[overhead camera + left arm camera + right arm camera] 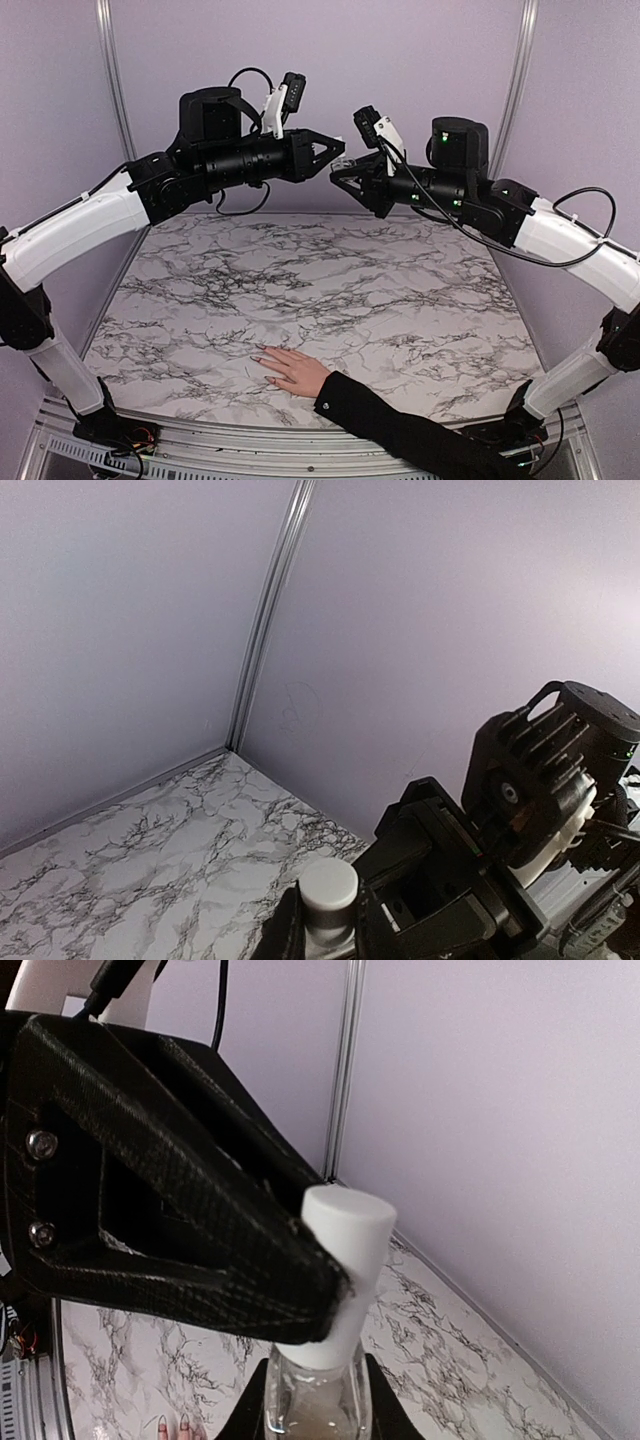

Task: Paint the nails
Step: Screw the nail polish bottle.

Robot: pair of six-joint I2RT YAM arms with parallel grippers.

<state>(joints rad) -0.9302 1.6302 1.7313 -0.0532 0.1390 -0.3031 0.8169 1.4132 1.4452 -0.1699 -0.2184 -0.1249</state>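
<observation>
A pale hand (295, 372) with a black sleeve (400, 432) lies flat on the marble table's near edge, its tiny nails (266, 353) pointing left. Two of the nails (163, 1423) show in the right wrist view. Both arms are raised high at the back, tips meeting. My right gripper (343, 178) (315, 1410) is shut on a clear glass polish bottle (313, 1400). My left gripper (336, 152) (328, 910) is shut on the bottle's white cap (328, 883) (345, 1260). In the top view the bottle is visible between the fingertips.
The marble table (320, 290) has lilac walls behind and at both sides, with metal corner posts (112, 70). Cables (245, 205) hang from both arms. The right arm's wrist block (550, 770) is close in the left wrist view.
</observation>
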